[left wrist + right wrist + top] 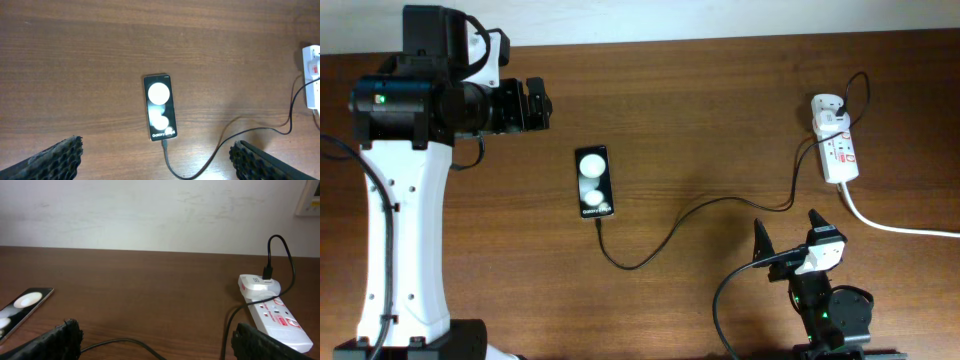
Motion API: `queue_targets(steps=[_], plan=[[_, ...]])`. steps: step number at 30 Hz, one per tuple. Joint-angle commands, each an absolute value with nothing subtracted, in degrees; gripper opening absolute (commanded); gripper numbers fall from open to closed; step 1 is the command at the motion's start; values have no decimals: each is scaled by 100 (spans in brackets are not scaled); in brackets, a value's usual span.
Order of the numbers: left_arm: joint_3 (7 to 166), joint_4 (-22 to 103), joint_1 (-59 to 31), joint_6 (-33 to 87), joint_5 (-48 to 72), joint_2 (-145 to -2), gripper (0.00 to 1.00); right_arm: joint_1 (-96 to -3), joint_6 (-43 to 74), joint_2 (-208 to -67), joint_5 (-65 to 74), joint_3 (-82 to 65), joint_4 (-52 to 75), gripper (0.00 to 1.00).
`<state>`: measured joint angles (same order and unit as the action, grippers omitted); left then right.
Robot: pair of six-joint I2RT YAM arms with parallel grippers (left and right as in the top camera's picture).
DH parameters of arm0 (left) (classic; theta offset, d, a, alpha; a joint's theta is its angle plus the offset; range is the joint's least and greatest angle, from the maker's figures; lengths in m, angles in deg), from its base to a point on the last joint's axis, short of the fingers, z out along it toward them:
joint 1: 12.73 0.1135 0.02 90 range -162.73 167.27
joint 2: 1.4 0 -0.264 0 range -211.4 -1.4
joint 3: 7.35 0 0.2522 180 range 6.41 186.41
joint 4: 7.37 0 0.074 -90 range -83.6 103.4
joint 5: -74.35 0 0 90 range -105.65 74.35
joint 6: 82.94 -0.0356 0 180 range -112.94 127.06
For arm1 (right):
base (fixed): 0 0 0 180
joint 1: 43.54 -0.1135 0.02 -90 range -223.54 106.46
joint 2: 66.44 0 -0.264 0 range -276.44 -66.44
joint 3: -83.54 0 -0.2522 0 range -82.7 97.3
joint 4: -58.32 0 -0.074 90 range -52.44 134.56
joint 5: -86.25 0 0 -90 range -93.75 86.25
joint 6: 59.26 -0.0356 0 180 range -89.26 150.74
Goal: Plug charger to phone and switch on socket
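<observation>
One wooden table (720, 120) holding the phone (593, 183) meets a white wall (150, 210).

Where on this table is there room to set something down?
Bare wood: between the phone and the socket, above the charger. Another patch: between the left arm's base and the charger's loop. Crowded: near the socket, where charger, white cord and right gripper meet.

The phone (161, 107) carries a single line of small white lettering across one short end. In the left wrist view its first word reads "Galaxy"; the word after it is too blurred to make out. From overhead the same line is only a pale smear. The socket (839, 150) bears red markings on its white top, too small to read in any view.
</observation>
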<state>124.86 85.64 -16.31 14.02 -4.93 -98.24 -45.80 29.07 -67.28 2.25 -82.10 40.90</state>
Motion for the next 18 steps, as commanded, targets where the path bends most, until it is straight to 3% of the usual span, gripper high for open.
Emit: queue_targets(steps=[1, 8, 18], plan=[[12528, 8603, -1594, 1389, -697, -9640, 99, -4615, 2877, -6662, 157, -8239, 4046, 99], [11669, 8295, -1594, 1387, -1361, -8736, 99, -4615, 2877, -6662, 157, -8239, 4046, 99], [7435, 4791, -1594, 969, -1462, -5820, 99, -4615, 2877, -6662, 157, -8239, 4046, 99]])
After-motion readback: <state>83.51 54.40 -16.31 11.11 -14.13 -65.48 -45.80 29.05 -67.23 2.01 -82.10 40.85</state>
